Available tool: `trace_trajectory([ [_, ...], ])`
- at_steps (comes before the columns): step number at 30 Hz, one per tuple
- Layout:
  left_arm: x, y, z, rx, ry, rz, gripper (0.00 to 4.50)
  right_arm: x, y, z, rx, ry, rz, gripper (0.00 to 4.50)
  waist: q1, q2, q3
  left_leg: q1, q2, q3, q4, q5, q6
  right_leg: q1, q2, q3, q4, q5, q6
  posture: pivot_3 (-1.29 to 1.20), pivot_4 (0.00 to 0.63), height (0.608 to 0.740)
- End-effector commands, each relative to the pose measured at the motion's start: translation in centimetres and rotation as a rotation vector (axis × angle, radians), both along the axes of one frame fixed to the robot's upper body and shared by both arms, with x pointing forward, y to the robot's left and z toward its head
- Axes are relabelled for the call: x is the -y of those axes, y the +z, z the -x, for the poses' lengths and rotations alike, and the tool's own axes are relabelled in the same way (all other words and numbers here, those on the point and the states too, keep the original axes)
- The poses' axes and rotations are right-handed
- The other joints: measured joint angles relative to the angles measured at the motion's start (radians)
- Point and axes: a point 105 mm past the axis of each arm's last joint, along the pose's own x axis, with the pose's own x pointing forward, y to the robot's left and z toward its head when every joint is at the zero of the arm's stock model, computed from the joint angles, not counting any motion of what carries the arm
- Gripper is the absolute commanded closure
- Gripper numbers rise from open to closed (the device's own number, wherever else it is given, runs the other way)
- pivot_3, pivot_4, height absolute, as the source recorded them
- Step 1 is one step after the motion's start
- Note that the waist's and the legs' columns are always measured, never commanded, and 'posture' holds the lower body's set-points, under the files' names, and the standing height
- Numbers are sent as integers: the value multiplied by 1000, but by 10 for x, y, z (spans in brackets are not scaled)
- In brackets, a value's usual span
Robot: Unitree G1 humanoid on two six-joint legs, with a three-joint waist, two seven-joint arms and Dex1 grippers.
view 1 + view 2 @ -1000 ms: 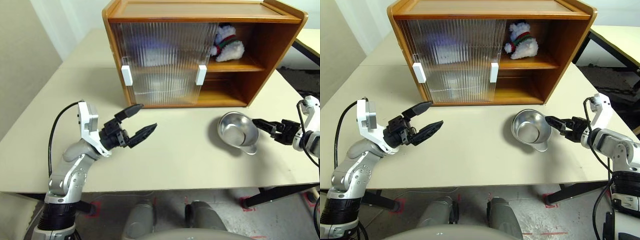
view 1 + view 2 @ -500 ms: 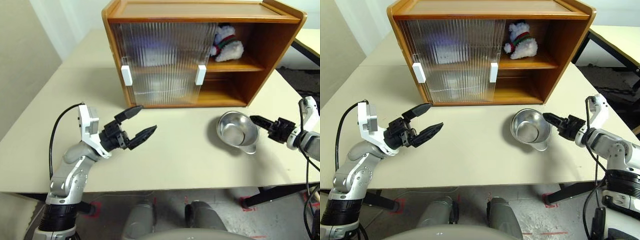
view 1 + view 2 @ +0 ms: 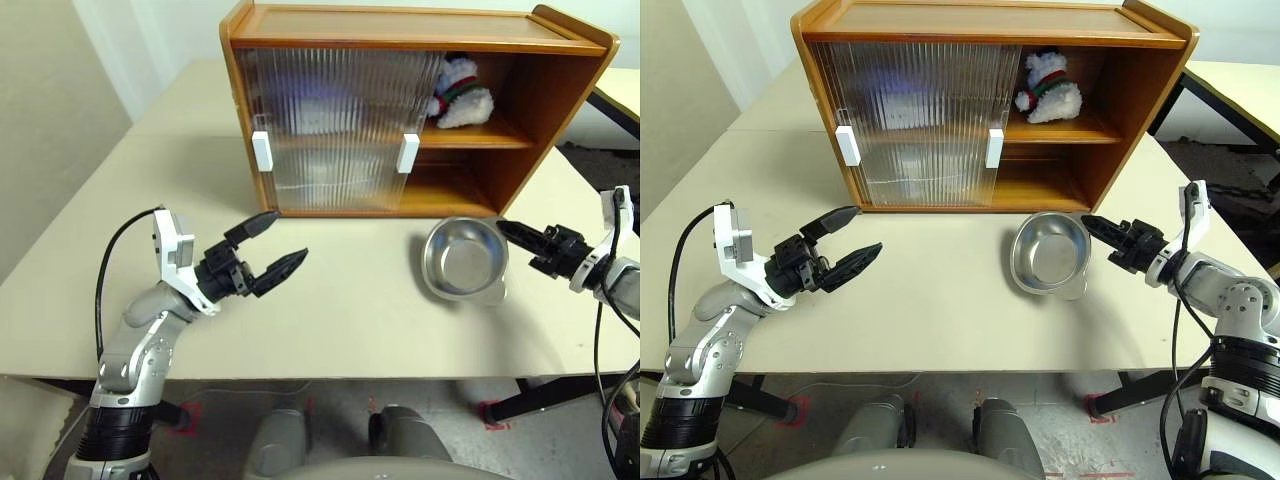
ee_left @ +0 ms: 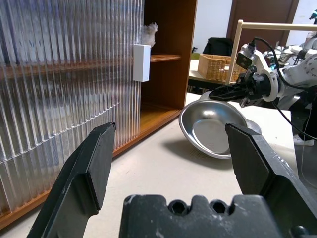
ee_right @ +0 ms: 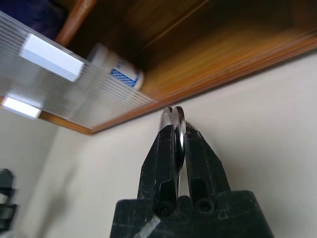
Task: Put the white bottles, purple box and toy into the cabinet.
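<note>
Brown cabinet (image 3: 1140,80), white toy (image 3: 1050,92) with red-green scarf.

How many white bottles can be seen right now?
1: a white bottle stands on the cabinet lower shelf, partly behind the sliding door; another may be hidden behind it.

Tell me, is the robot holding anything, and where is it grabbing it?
Yes. The right gripper pinches the steel bowl by its rim, tilting it up. The left gripper is open and holds nothing.
</note>
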Motion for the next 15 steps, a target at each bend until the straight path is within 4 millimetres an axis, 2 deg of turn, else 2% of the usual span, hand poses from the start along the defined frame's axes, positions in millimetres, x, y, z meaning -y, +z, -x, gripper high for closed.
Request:
trace_trajectory([
  [1, 1, 3, -2, 13, 2, -14, 0, 0, -4, 4, -72, -40, -126, 4498, -1, 0, 0, 0, 0, 0, 0, 0, 0, 0, 0, 0, 0, 0, 0, 143, 0, 740],
  [3, 2, 5, -2, 14, -1, -15, 0, -8, 6, 3, -57, -30, -234, 4498, -2, 0, 0, 0, 0, 0, 0, 0, 0, -1, 0, 0, 1, 0, 0, 141, 0, 740],
  [8, 3, 6, -3, 15, -6, -15, 0, -17, 15, -2, -35, -66, -375, 4498, -8, 3, 0, -2, 1, 0, -2, 1, 2, -3, 1, 0, 1, 0, 0, 140, 0, 740],
  [15, 3, 7, -3, 14, -6, -18, 0, -11, 9, -11, -34, -208, -433, 4498, -12, 5, 0, -2, 1, 0, -3, 1, 2, -4, 1, 0, 1, 0, 0, 144, 0, 740],
])
